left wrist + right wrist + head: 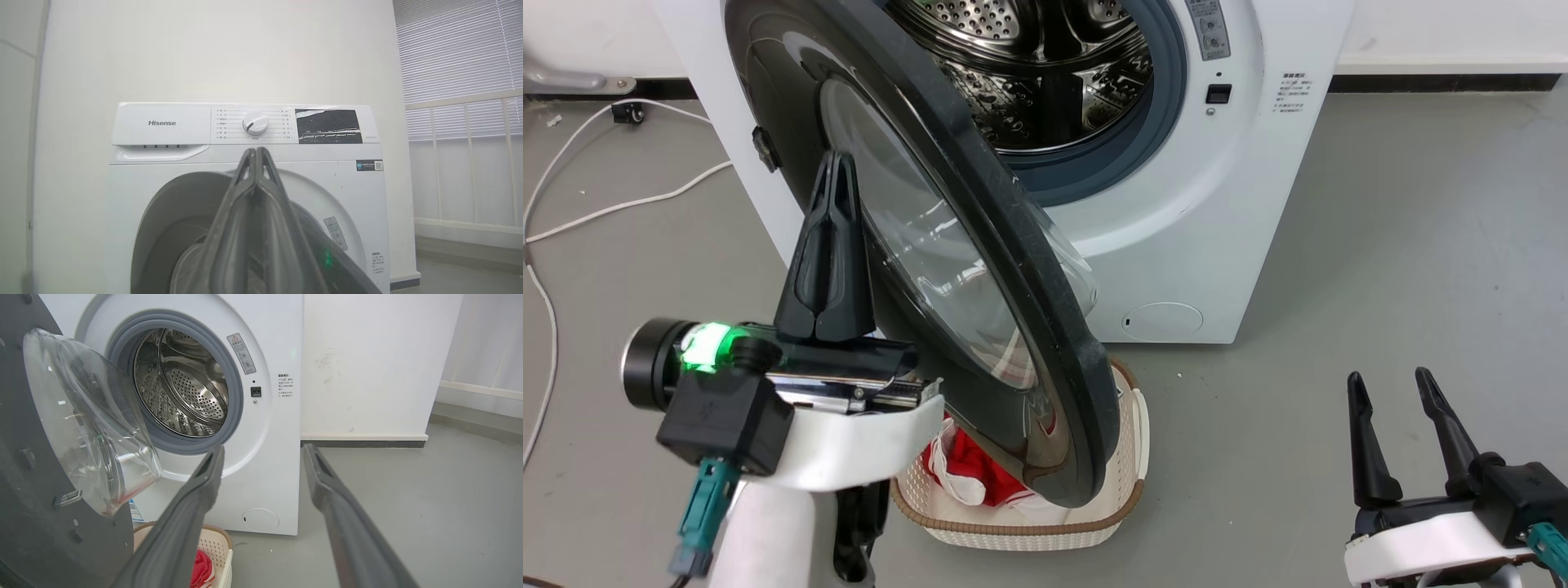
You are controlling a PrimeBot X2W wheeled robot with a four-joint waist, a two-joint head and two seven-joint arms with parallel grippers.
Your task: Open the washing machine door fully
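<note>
The white washing machine stands with its steel drum exposed. The washing machine door, glossy black with a clear bulging window, is swung out about halfway, its edge towards me. My left gripper is shut with nothing between its fingers, pointing up beside the door's outer face; I cannot tell whether it touches. In the left wrist view the shut gripper points at the control panel, and the door shows at lower right. My right gripper is open at lower right, away from the machine. In the right wrist view the open gripper faces the drum and the door's glass bowl.
A cream perforated basket holding red and white cloth sits on the floor under the door's lower edge. White cables lie on the grey floor at left. The wall is behind the machine, and open floor lies to its right.
</note>
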